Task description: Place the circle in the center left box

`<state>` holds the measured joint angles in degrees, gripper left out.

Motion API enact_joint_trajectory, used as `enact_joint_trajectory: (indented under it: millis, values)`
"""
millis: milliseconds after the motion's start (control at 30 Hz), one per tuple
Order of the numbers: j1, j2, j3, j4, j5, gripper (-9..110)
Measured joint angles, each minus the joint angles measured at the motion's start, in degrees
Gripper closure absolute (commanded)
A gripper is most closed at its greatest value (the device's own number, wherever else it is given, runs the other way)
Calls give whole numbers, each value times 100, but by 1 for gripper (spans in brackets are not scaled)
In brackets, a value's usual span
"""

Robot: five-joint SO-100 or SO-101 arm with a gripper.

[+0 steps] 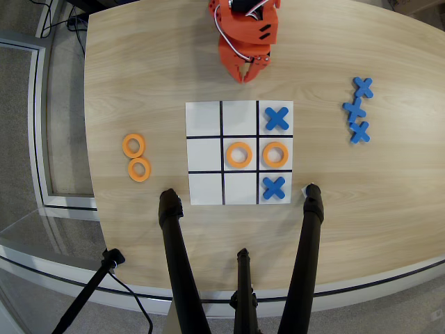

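Observation:
In the overhead view a white 3x3 board (204, 118) lies mid-table. Orange rings sit in its middle cell (239, 154) and middle-right cell (275, 154). Blue X pieces sit in the top-right cell (277, 118) and bottom-right cell (274, 187). The middle-left cell (204, 154) is bare. Two loose orange rings lie left of the board, one (133, 145) above the other (139, 169). My orange gripper (247, 75) is at the table's far edge above the board, away from all pieces, its jaws together and holding nothing.
Three spare blue X pieces (357, 109) lie in a column right of the board. Black tripod legs (172, 229) (311, 216) rest on the table's near side just below the board. The table edge curves at the left.

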<state>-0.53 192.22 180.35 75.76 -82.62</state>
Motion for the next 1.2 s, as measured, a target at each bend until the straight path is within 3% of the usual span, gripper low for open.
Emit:
enact_joint_trajectory:
  millis: [200, 533, 700, 867, 1200]
  values:
    - [1925, 26, 0, 0, 0, 102]
    - [7436, 123, 0, 88, 0, 102]
    - [8956, 123, 0, 88, 0, 102]
    - [9510, 123, 0, 88, 0, 102]
    - [9554, 123, 0, 88, 0, 101]
